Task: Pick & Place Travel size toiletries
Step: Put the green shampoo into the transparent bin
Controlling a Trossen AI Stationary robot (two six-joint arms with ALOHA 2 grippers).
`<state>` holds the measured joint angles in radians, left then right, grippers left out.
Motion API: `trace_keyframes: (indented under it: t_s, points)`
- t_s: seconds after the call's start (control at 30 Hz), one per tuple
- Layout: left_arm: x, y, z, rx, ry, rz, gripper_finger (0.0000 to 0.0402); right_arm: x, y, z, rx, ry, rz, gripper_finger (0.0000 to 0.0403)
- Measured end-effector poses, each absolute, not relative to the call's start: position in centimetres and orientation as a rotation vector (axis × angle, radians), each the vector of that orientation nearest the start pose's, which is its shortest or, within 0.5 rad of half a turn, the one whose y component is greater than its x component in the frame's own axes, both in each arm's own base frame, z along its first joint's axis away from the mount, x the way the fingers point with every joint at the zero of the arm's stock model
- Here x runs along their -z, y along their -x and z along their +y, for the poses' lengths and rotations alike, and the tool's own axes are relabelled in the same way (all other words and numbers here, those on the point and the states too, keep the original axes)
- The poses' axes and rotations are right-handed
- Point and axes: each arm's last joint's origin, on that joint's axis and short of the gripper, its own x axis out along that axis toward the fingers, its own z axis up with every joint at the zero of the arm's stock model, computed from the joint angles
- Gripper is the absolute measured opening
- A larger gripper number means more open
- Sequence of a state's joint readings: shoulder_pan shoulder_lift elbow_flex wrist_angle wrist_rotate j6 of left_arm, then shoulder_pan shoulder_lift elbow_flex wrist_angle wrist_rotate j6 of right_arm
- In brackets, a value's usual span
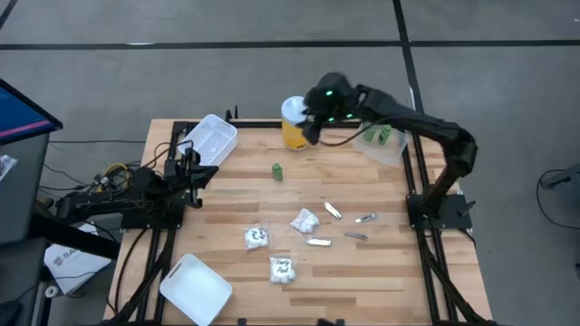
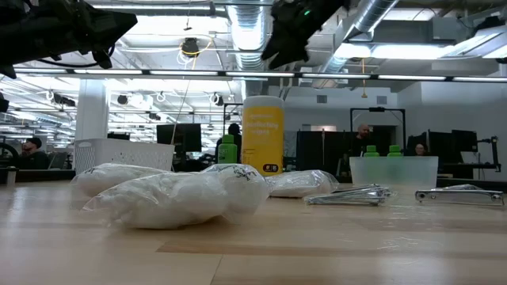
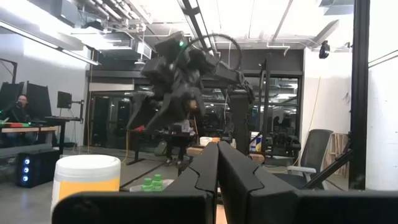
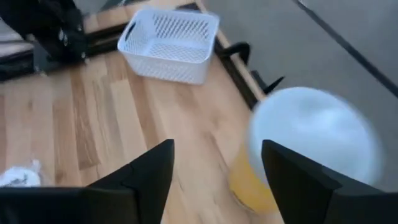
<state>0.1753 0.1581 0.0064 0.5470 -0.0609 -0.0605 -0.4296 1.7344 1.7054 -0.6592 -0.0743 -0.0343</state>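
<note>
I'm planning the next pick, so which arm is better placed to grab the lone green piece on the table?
Probably the right. The right gripper hangs open above the yellow jar, just beyond the green piece. The left gripper rests shut over the table's left edge, farther from the piece.

From my overhead feed, the right gripper [image 1: 313, 122] covered part of the yellow jar [image 1: 294, 132] near the table's far edge. The jar's white lid [image 4: 314, 134] smeared into blur in the right wrist view. Print on the white packets [image 1: 256, 237] was too small to read.
</note>
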Motion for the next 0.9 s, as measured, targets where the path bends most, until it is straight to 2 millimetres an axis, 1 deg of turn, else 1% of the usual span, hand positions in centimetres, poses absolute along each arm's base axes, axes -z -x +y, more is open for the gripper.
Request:
trace_keyframes:
  t_s: [0.13, 0.2, 0.3, 0.37, 0.43, 0.53, 0.6, 0.73, 0.9]
  points:
    - [-20.5, -9.8, 1.9, -0.220, 0.037, -0.403, 0.0001, -31.8, -39.0, -15.1, 0.272, -0.122, 0.690, 0.0249]
    - [-20.5, -9.8, 1.9, -0.220, 0.037, -0.404, 0.0001, -30.2, -40.5, -14.7, 0.244, -0.107, 0.693, 0.0248]
    - [-20.5, -9.8, 1.9, -0.220, 0.037, -0.404, 0.0001, -27.8, -42.2, -13.7, 0.193, -0.067, 0.737, 0.0244]
    - [-20.5, -9.8, 1.9, -0.220, 0.037, -0.403, 0.0001, -26.2, -43.0, -13.2, 0.168, -0.051, 0.776, 0.0241]
    - [-20.5, -9.8, 1.9, -0.218, 0.036, -0.403, 0.0001, -25.2, -43.4, -13.0, 0.159, -0.054, 0.805, 0.0239]
    - [-20.5, -9.8, 1.9, -0.216, 0.036, -0.403, 0.0001, -24.1, -43.8, -12.9, 0.152, -0.058, 0.826, 0.0237]
    - [-20.5, -9.8, 1.9, -0.217, 0.036, -0.403, 0.0001, -23.7, -43.8, -13.0, 0.152, -0.061, 0.841, 0.0236]
    - [-20.5, -9.8, 1.9, -0.217, 0.036, -0.403, 0.0001, -24.0, -43.9, -12.9, 0.147, -0.047, 0.831, 0.0235]
    - [-20.5, -9.8, 1.9, -0.217, 0.036, -0.403, 0.0001, -23.8, -43.9, -12.8, 0.139, -0.030, 0.828, 0.0235]
